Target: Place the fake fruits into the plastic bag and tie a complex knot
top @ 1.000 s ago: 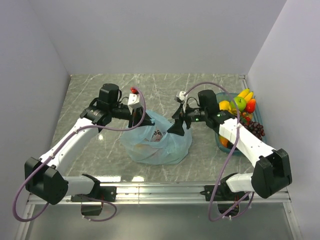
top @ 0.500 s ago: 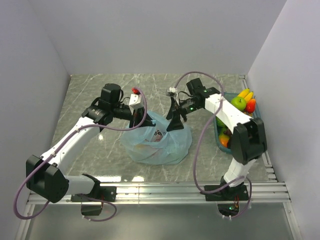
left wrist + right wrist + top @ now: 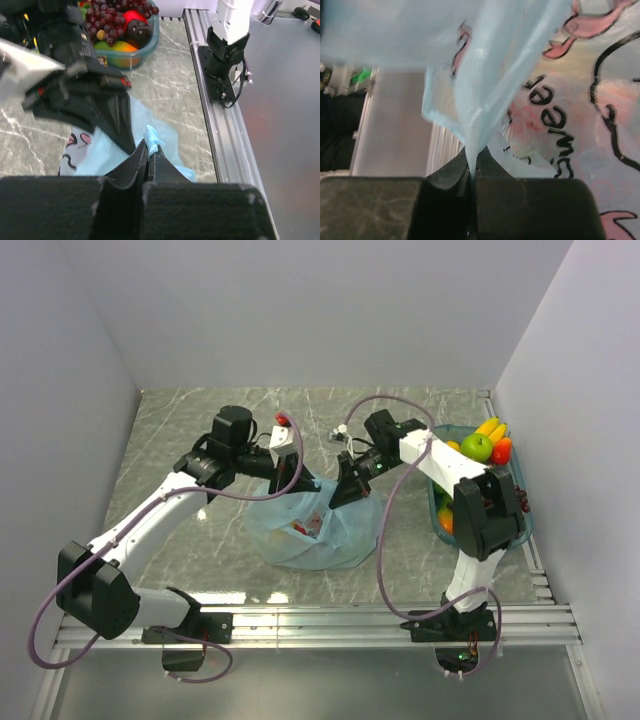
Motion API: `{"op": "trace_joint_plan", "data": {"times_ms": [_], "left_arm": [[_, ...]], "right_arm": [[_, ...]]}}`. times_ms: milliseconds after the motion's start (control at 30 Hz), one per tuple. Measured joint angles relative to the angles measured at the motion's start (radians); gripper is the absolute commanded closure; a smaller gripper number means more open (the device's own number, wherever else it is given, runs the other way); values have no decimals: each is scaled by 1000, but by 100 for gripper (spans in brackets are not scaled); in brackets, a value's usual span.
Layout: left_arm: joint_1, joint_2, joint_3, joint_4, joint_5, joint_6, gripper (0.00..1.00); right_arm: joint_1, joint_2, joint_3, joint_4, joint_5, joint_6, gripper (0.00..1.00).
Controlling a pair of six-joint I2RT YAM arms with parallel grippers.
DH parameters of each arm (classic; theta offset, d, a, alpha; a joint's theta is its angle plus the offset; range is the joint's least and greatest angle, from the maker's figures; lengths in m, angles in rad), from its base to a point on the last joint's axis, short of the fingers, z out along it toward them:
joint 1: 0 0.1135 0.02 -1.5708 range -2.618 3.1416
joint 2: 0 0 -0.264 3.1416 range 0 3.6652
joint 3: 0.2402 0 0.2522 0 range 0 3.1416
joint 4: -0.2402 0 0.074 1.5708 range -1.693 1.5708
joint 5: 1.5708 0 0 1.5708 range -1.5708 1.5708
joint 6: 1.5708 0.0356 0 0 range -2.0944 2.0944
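The plastic bag (image 3: 318, 532), light blue and crinkly with a pink and black print (image 3: 555, 105), lies in the middle of the table between both arms. My left gripper (image 3: 297, 483) is shut on a twisted blue handle strand (image 3: 152, 138) at the bag's left top. At the bag's right top edge my right gripper (image 3: 341, 496) is shut on a fold of the bag's film (image 3: 475, 125). Something reddish (image 3: 300, 530) shows through the film. More fake fruits sit at the right: banana (image 3: 489, 427), green apple (image 3: 477, 447), a red piece (image 3: 502, 451), grapes (image 3: 112, 15).
A teal tray (image 3: 455, 430) holding the loose fruits stands at the right edge, partly behind the right arm. An aluminium rail (image 3: 330, 618) runs along the near table edge with the arm bases on it. White walls close in the left, back and right sides.
My right gripper, open before, has shut on the bag's right top edge after moving down and left. The left gripper has shifted slightly right, still holding the handle.
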Motion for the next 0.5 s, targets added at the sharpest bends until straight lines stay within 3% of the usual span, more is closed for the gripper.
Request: {"op": "trace_joint_plan", "data": {"times_ms": [100, 200, 233, 333, 433, 500], "left_arm": [[-31, 12, 7, 50, -42, -46, 99], [-51, 17, 7, 113, -102, -92, 100], [-58, 17, 7, 134, -125, -108, 100], [-72, 17, 4, 202, -193, -151, 100], [-86, 17, -7, 244, -248, -178, 100], [-96, 16, -19, 269, -274, -188, 99]], "right_arm": [[27, -87, -98, 195, 33, 188, 96], [59, -197, -183, 327, 71, 331, 72], [69, -222, -189, 361, 79, 365, 59], [92, -268, -204, 475, 83, 458, 41], [98, -308, -259, 597, 91, 554, 33], [102, -320, -283, 652, 99, 605, 33]]}}
